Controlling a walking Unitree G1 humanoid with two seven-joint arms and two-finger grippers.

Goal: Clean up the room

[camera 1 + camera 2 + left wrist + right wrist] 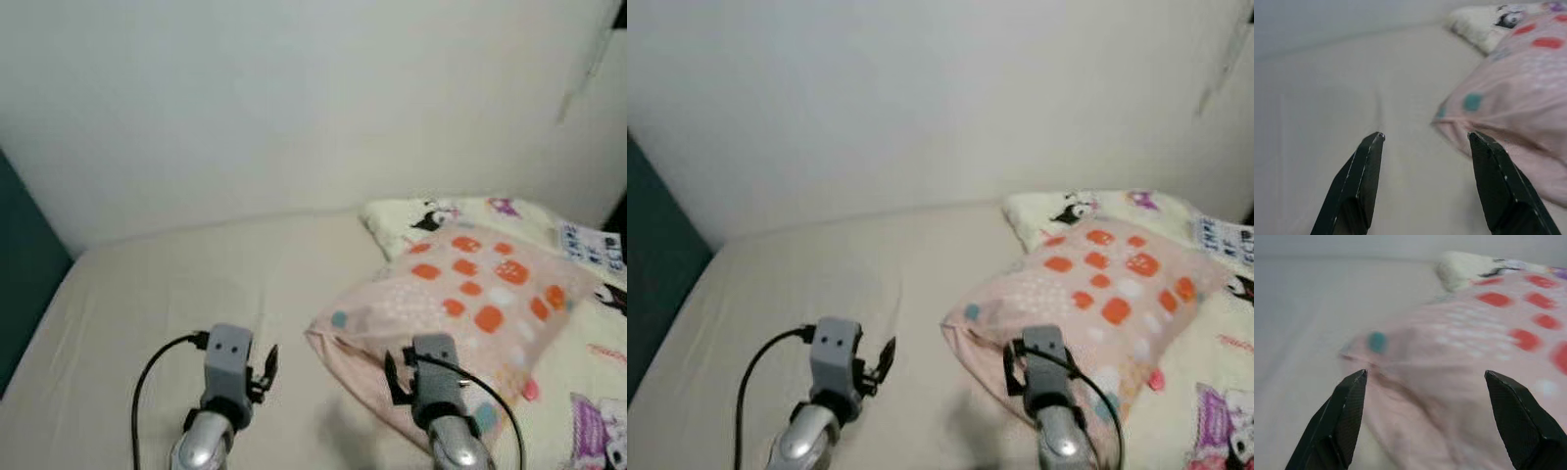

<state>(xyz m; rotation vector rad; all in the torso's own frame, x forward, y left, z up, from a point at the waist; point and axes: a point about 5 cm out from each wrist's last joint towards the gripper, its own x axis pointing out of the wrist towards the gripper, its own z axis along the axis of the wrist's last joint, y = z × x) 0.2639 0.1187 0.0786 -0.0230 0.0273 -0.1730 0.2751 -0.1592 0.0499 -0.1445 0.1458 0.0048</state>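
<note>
While both arms reach forward over the bed, the right gripper (1425, 374) has its fingers spread wide, poised just above the near corner of the pink pillow (470, 294), not touching it. Left gripper (1425, 137) likewise spread apart, over bare cream sheet (176, 294) just beside the pillow's corner. Pillow, dotted orange and teal, lies on the bed's right side, overlapping a cartoon-print blanket (441, 213). White wall (294, 98) behind.

A pink pillow (460, 294) (orange, white and teal spots) lies tilted on the cream bed (176, 294).
</note>
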